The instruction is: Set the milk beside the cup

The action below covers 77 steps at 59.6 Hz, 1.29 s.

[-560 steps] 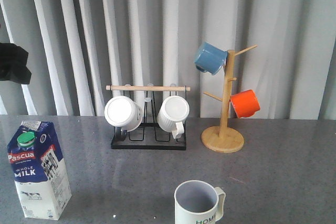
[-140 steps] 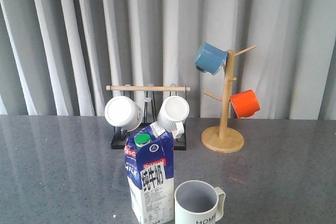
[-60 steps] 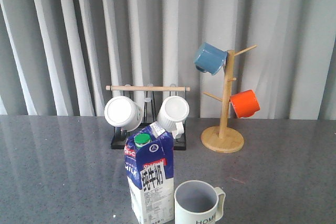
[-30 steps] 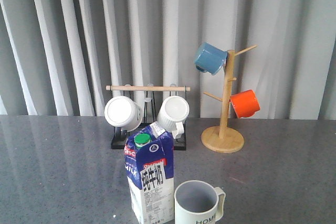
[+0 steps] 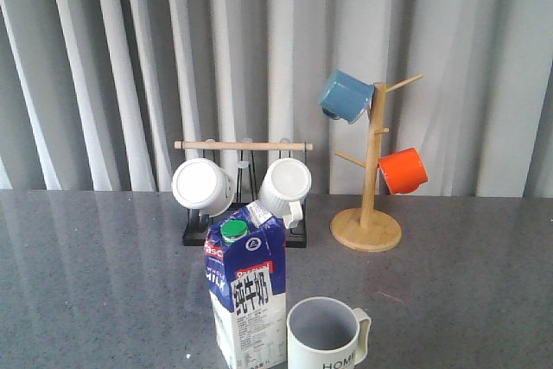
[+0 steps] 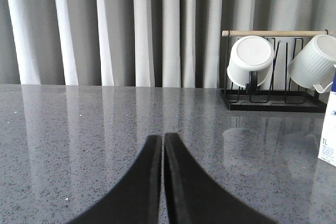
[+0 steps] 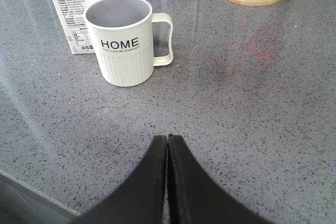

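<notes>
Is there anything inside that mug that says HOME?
The HOME mug looks empty: its pale grey inner wall shows bare from both the front and right wrist views. Its very bottom is hidden by the rim, so that part cannot be checked.

The milk (image 5: 248,293) is stood just beside the cup (image 5: 327,336), at its nine o'clock. The rack (image 5: 244,191) is set behind them, the mug tree (image 5: 370,170) at the cup's one o'clock.

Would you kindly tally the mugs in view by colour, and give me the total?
White or off-white mugs: 3, namely two plain ones on the black rack and the HOME cup beside the milk
Blue mugs: 1, on the wooden mug tree
Orange mugs: 1, on the same tree
Total: 5 mugs
</notes>
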### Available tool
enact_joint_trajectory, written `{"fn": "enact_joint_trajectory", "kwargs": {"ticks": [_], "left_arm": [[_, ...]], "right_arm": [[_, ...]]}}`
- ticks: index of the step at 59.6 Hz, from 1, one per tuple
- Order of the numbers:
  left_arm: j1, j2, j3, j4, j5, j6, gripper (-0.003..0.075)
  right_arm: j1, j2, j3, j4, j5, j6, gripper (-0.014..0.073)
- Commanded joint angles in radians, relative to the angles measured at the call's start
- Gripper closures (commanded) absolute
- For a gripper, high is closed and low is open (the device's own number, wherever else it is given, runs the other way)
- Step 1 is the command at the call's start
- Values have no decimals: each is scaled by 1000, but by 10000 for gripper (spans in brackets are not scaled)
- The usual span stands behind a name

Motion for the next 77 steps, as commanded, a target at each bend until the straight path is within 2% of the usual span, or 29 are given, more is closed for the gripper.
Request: {"fn": "enact_joint_trajectory", "kwargs": {"ticks": [1, 9, 15, 27, 34, 37, 45, 53, 77], "left_arm": [[1, -12, -23, -2, -81, -5, 727], [1, -12, -23, -2, -81, -5, 727], [1, -12, -23, -2, -81, -5, 727], [1, -12, -23, -2, -81, -5, 727], [1, -12, -23, -2, -81, -5, 727], [1, -12, -23, -2, -81, -5, 727], [1, -11, -23, -2, -81, -5, 727], [1, -11, -23, -2, -81, -5, 727], [1, -11, -23, -2, -81, -5, 727]], "right_arm": [[-3, 6, -4, -1, -79, -2, 598], [-44, -95, 128, -60, -128, 0, 598], [-119, -190, 224, -101, -200, 32, 598], [-253, -387, 372, -233, -292, 248, 598], [-279, -464, 450, -333, -387, 391, 598], [-282, -468, 448, -365, -384, 429, 598], [-282, -468, 449, -460, -479, 432, 598], [-282, -468, 449, -496, -600, 419, 598], [-282, -468, 449, -496, -608, 409, 598]]}}
